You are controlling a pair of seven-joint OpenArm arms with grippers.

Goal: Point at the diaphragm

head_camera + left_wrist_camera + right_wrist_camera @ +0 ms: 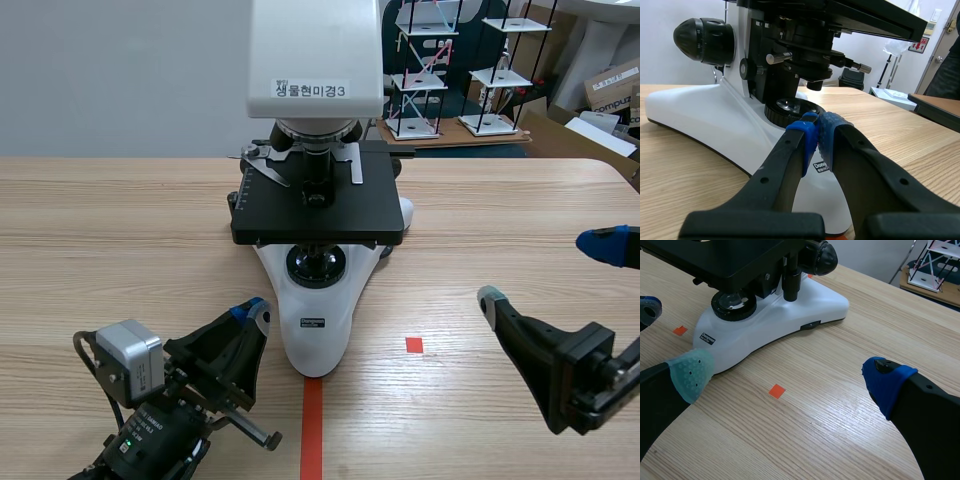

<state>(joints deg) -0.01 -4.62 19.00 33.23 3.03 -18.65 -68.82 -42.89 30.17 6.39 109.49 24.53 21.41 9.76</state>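
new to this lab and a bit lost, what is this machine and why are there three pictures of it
It is a robot with two black arms working at a wooden table. The wide picture comes from a camera between the arms. The other two come from cameras on each wrist, looking past that arm's own fingers. The left fingers are shut, pads together, close to the white base of a microscope that stands on the table. The right fingers are open, off to the microscope's side. Neither arm holds anything. The orange-red tape is only a mark on the table.
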